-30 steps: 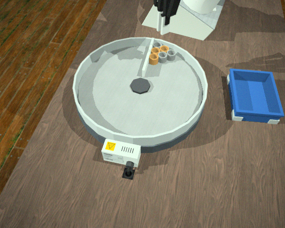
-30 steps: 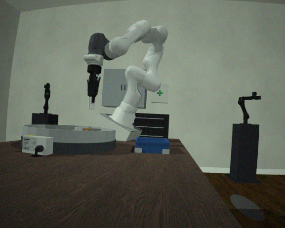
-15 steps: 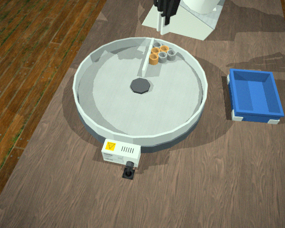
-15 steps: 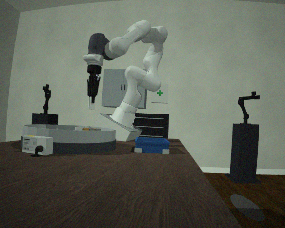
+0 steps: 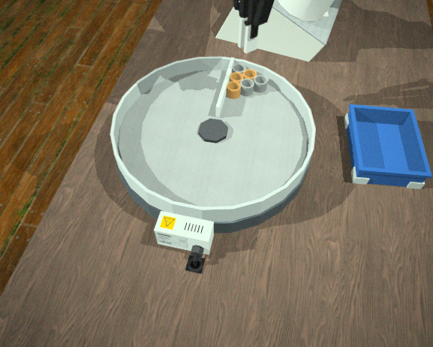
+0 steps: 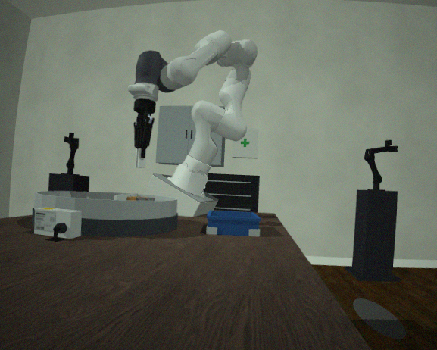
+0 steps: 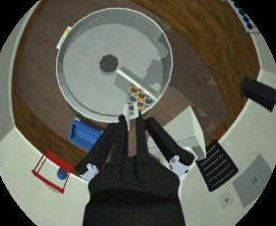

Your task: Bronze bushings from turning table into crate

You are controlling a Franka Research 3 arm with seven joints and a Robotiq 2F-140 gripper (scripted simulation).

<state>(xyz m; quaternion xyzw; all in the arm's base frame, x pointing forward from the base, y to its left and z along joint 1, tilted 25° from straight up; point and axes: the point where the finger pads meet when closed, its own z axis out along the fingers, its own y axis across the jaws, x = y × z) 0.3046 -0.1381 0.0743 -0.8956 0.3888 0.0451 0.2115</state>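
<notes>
1. Three bronze bushings sit bunched with steel bushings beside the table's divider.
2. Gripper hangs high above them, fingers pressed together, empty.
3. Crate sits beside the table.

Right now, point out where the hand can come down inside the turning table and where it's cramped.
Free: the wide disc between the dark hub and the turning table's rim, front and left. Cramped: the pocket right of the divider, where bronze bushings and steel bushings touch.
</notes>
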